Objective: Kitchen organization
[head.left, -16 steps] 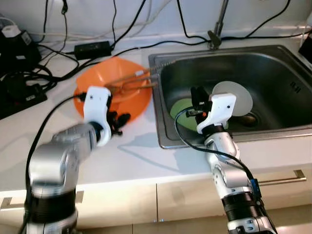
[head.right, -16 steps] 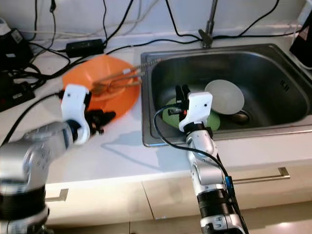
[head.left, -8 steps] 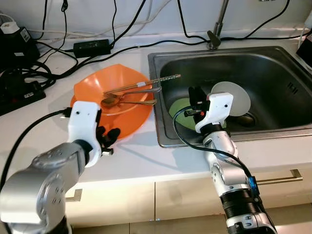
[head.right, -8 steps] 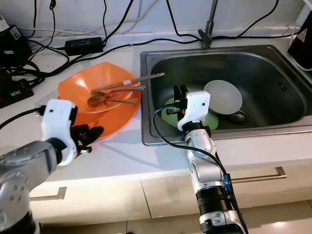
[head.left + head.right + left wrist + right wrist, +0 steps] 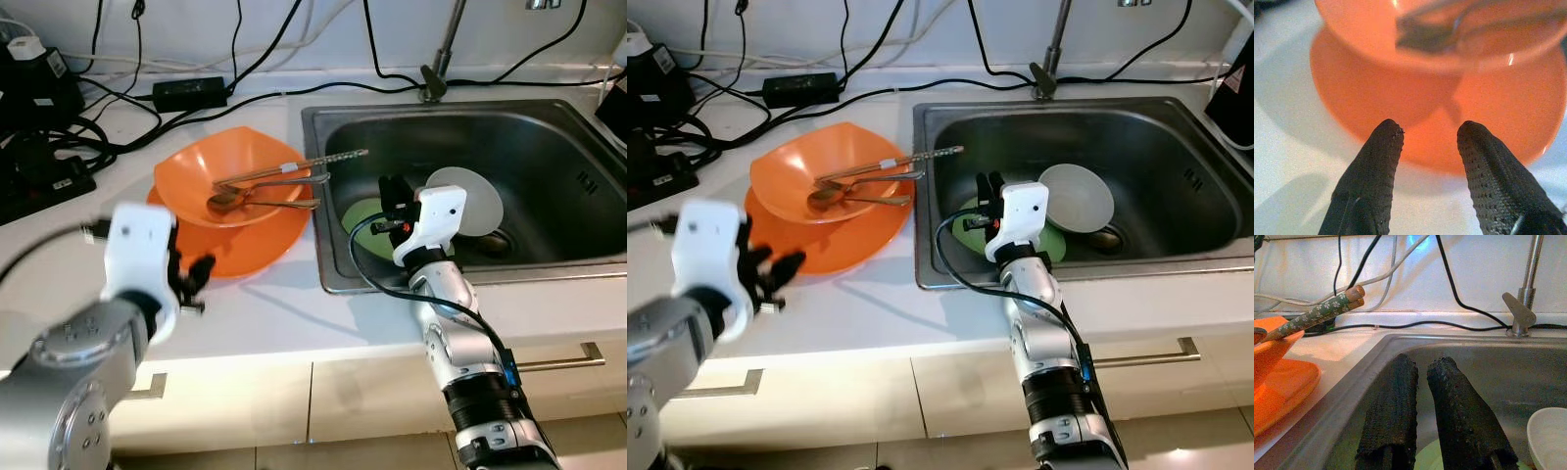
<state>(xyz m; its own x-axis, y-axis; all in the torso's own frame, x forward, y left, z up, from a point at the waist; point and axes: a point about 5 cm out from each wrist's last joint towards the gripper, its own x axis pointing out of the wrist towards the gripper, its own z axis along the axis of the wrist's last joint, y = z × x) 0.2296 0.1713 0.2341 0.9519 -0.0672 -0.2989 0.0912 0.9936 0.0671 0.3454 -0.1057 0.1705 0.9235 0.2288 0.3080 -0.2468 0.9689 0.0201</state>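
An orange bowl (image 5: 245, 168) sits on an orange plate (image 5: 257, 251) on the white counter, left of the sink. Across the bowl lie patterned chopsticks (image 5: 328, 160) and a spoon (image 5: 227, 202). My left gripper (image 5: 196, 279) hovers open over the counter just in front of the plate's near edge, its fingers (image 5: 1382, 147) pointing at the plate with nothing between them. My right gripper (image 5: 391, 193) is shut and empty, hanging inside the sink above a green plate (image 5: 362, 215). A white dish (image 5: 475, 196) lies beside it.
The steel sink (image 5: 315, 127) has a faucet (image 5: 443, 49) at its back rim. Black cables, a power adapter (image 5: 186, 93) and black devices (image 5: 39, 93) crowd the back left of the counter. Bare counter lies in front of the plate.
My left arm has drawn back from the plate's edge toward the front left of the counter. The right arm stays in place over the sink.
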